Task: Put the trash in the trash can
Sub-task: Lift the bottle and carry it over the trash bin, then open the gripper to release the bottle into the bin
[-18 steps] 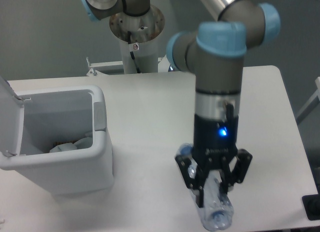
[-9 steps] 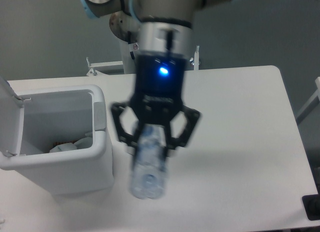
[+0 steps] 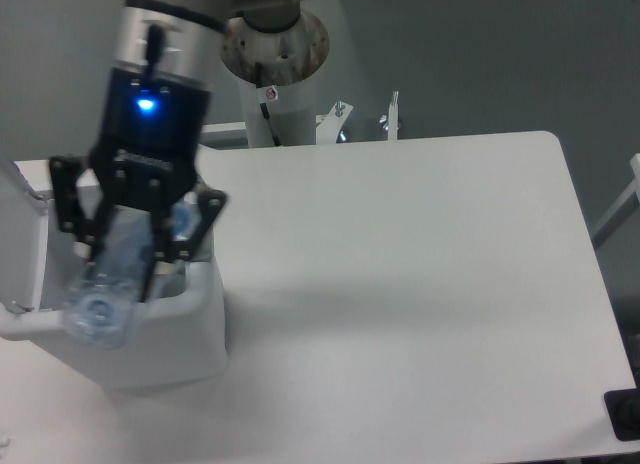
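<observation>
arm upper left, gripper [image 3: 122, 262] pointing down, clamped

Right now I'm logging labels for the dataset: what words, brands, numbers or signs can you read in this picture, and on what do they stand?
None can be read.
Small red-and-white sticker on the robot's base column: too small to read.
Gripper body: a lit blue light, faint marking below it too blurred to read.
Bottle, held over the trash can: no label legible.
</observation>
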